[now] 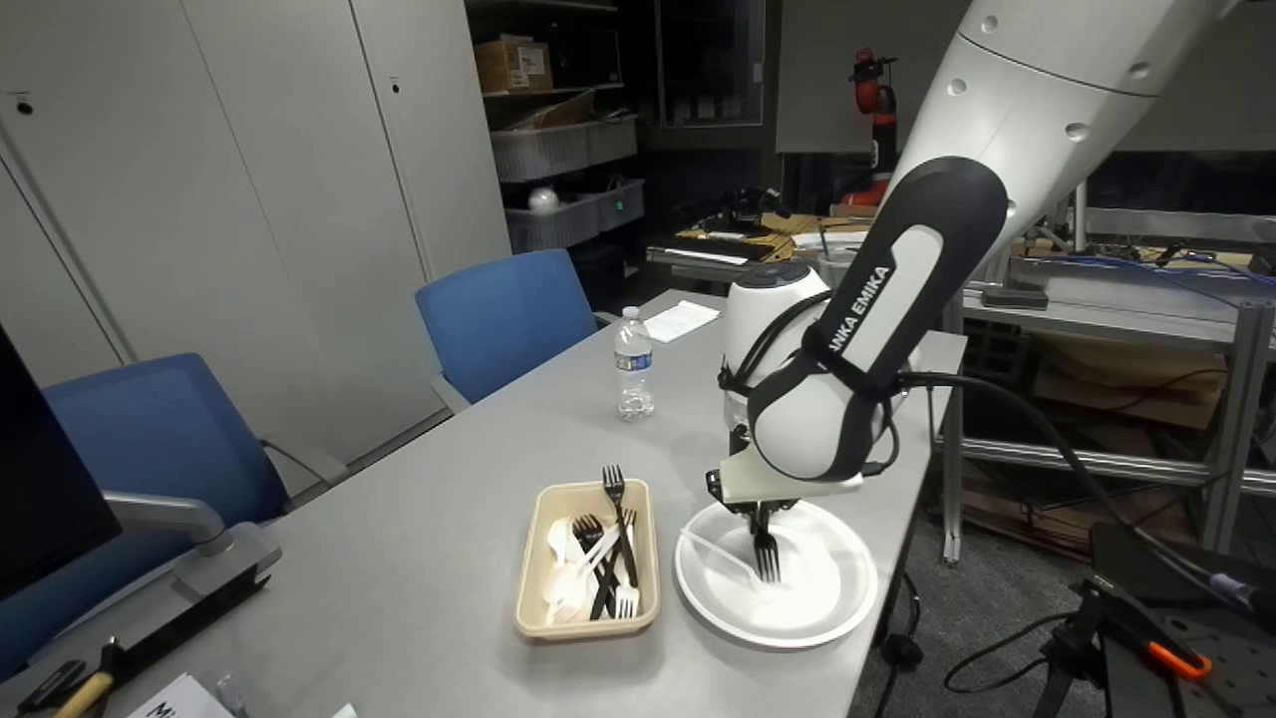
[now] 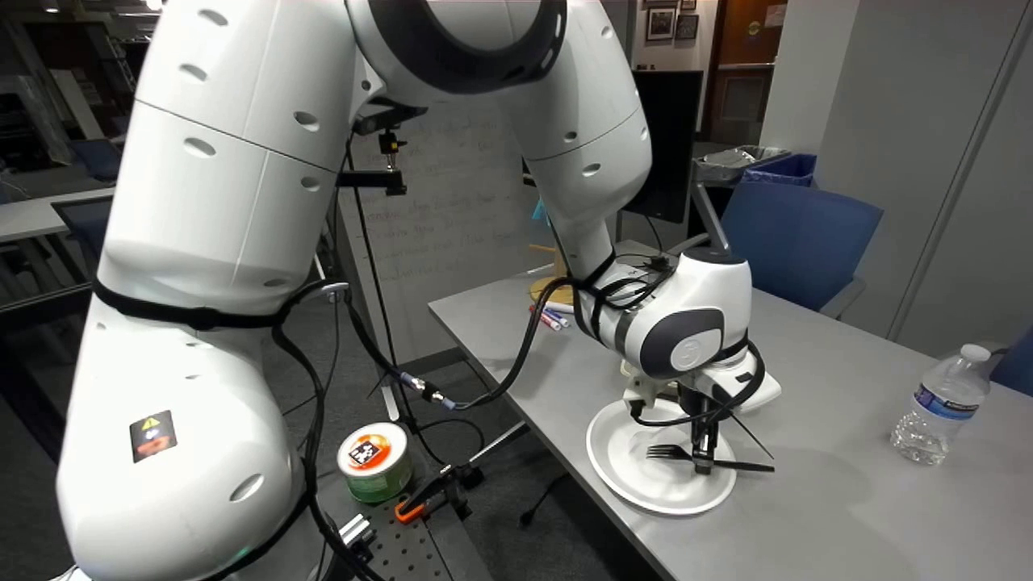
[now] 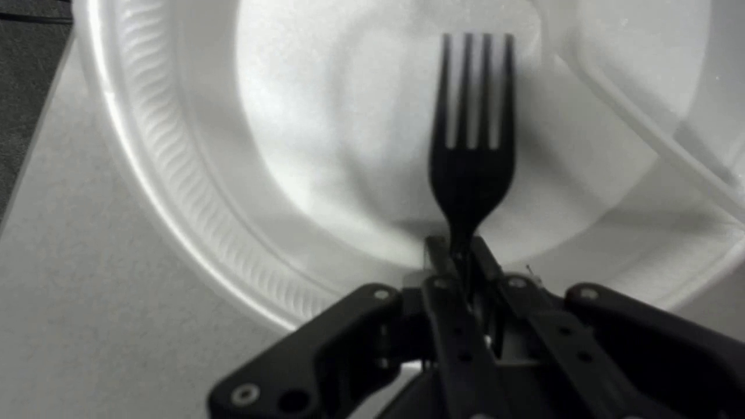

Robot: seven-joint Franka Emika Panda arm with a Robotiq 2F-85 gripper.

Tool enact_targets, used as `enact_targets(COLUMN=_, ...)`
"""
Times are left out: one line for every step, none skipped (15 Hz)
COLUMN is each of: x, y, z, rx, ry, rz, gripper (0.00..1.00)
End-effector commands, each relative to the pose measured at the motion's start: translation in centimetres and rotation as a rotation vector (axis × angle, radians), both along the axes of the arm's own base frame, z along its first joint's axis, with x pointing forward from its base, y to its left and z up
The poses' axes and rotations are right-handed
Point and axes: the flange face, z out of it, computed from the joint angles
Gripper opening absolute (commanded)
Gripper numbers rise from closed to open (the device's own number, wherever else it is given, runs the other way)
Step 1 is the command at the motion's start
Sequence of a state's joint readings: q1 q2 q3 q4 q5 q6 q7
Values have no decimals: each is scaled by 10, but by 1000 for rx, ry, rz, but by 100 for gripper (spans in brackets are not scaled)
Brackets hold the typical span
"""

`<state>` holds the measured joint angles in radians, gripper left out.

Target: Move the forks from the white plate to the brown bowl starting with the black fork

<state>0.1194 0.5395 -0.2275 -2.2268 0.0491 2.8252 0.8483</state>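
The slim black fork (image 1: 767, 558) is held by its neck in my gripper (image 1: 760, 521) over the white plate (image 1: 733, 623). In the wrist view, the gripper (image 3: 461, 247) is shut on the fork (image 3: 472, 169), tines pointing away from the fingers. In an exterior view, the fork (image 2: 746, 466) lies about level, its handle reaching past the plate's rim (image 2: 599, 456). It seems slightly above the plate; the exact gap is unclear. A white utensil (image 3: 646, 122) lies on the plate. The brown bowl (image 1: 586, 630), a tan rectangular tray, stands beside the plate and holds several black and white utensils.
A water bottle (image 1: 634, 364) stands farther back on the grey table (image 1: 419, 558), beyond the tray and plate. One black fork (image 1: 614, 489) sticks out over the tray's far rim. The plate sits close to a table edge. Markers (image 2: 553, 317) lie near a wooden stand (image 2: 549, 286).
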Motion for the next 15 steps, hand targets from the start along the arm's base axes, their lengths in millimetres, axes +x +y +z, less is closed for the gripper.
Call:
enact_targets(x=4, y=-5, z=5, rx=2, ry=-4, rz=5, gripper=0)
enact_targets(x=3, y=-4, z=7, rx=0, ry=-8, rz=10, gripper=2)
enact_targets(x=2, y=-2, z=11, rx=-1, ry=-15, rz=19, gripper=2)
enact_targets(x=1, y=-1, z=15, rx=-2, ry=-21, rz=28, gripper=2)
enact_targets(x=1, y=1, z=20, rx=-5, ry=-26, rz=39, gripper=2)
enact_targets(x=1, y=4, z=25, rx=-7, ry=-32, rz=51, gripper=2)
enact_targets(x=2, y=8, z=31, rx=-11, ry=-41, rz=65, gripper=2)
enact_targets(x=3, y=12, z=37, rx=-14, ry=-50, rz=78, gripper=2)
enact_targets(x=5, y=19, z=44, rx=-19, ry=-62, rz=96, gripper=2)
enact_targets(x=8, y=25, z=51, rx=-25, ry=-75, rz=111, gripper=2)
enact_targets(x=11, y=33, z=59, rx=-34, ry=-91, rz=130, gripper=2)
enact_targets(x=14, y=40, z=66, rx=-46, ry=-103, rz=150, gripper=2)
enact_targets(x=18, y=49, z=73, rx=-55, ry=-116, rz=176, gripper=2)
enact_targets(x=22, y=58, z=80, rx=-64, ry=-128, rz=201, gripper=2)
enact_targets(x=25, y=66, z=85, rx=-71, ry=-139, rz=224, gripper=2)
